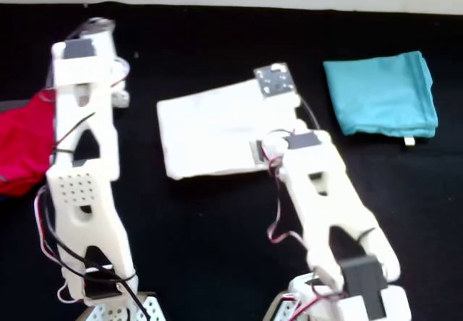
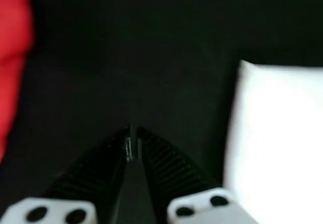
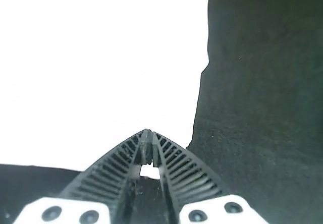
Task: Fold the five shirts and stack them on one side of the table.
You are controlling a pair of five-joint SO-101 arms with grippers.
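A folded white shirt (image 1: pixel 213 127) lies flat in the middle of the black table (image 1: pixel 217 249). My right gripper (image 3: pixel 147 134) is shut, its tips low over the white shirt (image 3: pixel 101 62) close to one edge; nothing shows between the fingers. A folded teal shirt (image 1: pixel 382 93) lies at the far right. A red shirt (image 1: pixel 22 147) is bunched at the left edge. My left gripper (image 2: pixel 131 133) is shut over bare cloth, between the red shirt (image 2: pixel 12 47) and the white shirt (image 2: pixel 277 143), holding nothing.
The left arm (image 1: pixel 83 176) stands along the left side next to the red shirt. The right arm (image 1: pixel 325 198) rises from the front right over the white shirt's near corner. Black table shows between the arms at the front.
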